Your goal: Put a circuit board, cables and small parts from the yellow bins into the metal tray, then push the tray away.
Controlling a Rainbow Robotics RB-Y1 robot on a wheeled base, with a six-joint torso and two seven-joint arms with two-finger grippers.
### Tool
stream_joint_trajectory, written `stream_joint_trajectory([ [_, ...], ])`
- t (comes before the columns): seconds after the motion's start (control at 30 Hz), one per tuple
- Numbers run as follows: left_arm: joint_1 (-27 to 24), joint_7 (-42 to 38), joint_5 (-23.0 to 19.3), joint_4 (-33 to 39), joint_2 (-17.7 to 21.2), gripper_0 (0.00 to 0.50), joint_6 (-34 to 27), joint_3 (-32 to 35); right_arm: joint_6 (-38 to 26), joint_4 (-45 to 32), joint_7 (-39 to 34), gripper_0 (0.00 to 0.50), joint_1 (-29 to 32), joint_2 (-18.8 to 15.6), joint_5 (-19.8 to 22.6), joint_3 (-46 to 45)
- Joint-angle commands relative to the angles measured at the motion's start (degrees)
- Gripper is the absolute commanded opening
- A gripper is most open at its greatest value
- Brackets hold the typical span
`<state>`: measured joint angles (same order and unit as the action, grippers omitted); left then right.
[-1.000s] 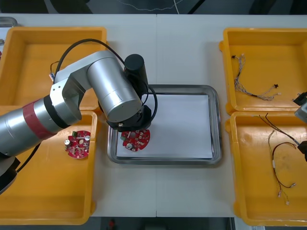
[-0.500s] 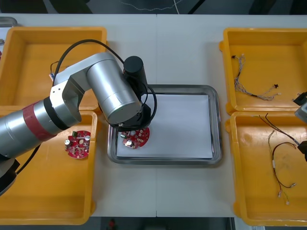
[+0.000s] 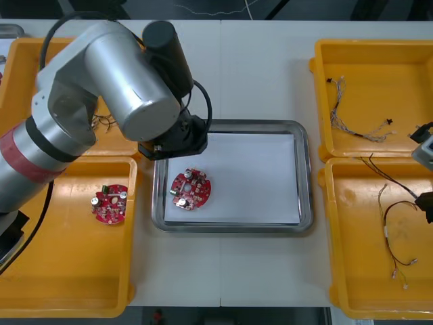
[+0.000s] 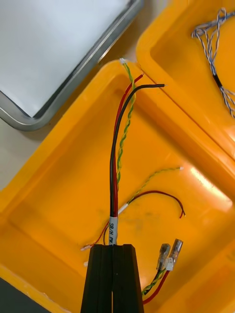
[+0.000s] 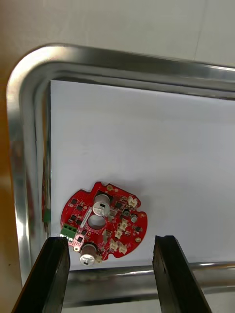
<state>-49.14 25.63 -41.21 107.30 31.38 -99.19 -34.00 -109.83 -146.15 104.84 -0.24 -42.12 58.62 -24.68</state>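
Front view: circuit board [image 3: 191, 189] inside metal tray [image 3: 306, 183], second board [image 3: 109, 203] inside yellow bin [image 3: 67, 271]

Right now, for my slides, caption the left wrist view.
Open left pincer hovering over a red circuit board lying in a corner of the metal tray.

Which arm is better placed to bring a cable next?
Right: the right gripper is shut on a black, red and yellow cable over a yellow bin; the left gripper hangs open above the round red circuit board in the metal tray.
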Motion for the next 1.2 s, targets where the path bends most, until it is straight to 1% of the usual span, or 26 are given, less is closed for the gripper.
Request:
stream_joint_trajectory([
  [0.03,0.4,-2.9,-2.1,3.8,2.1,0.500,-4.0,6.5,-0.2,-2.2,-0.3,0.000,-4.5,-2.4,1.1,4.6],
  [0.13,0.4,-2.2,-3.8,4.1,3.9,0.500,-7.6,11.3,-0.2,-2.2,-0.7,0.000,-8.5,-2.4,3.3,8.2],
  [0.27,0.4,-1.4,-5.0,3.8,6.3,0.500,-10.8,15.0,-0.2,-2.1,-0.9,0.000,-13.4,-2.4,4.0,13.0],
  [0.43,0.4,-0.6,-7.3,1.7,9.3,0.500,-10.8,17.3,-0.2,-2.1,-0.8,0.000,-17.2,-2.5,4.0,18.2],
  [0.47,0.4,-0.3,-7.8,0.6,10.7,0.500,-10.8,17.9,-0.2,-2.1,-0.5,0.000,-18.6,-2.5,3.5,20.4],
  [0.57,0.4,0.7,-8.2,-1.3,13.0,0.500,-10.8,18.6,-0.2,-2.0,-0.3,0.000,-20.8,-2.5,3.1,24.1],
  [0.77,0.4,7.7,-8.1,-7.5,16.2,0.500,-10.8,21.2,-0.2,-2.0,0.3,0.000,-25.9,-2.5,-0.7,33.6],
  [0.9,0.2,11.4,-6.7,-11.0,17.1,0.500,-10.1,22.6,-0.2,-1.6,0.9,0.000,-27.8,-2.5,-3.2,39.3],
  [1.13,-1.9,17.9,-4.3,-20.7,17.8,0.500,-5.4,22.8,-0.2,2.0,2.5,0.000,-30.3,-2.1,-10.0,48.4],
  [1.2,-2.9,20.0,-3.8,-24.4,17.8,0.500,-3.4,22.8,-0.2,3.2,2.9,0.000,-31.2,-1.4,-13.4,51.4],
])
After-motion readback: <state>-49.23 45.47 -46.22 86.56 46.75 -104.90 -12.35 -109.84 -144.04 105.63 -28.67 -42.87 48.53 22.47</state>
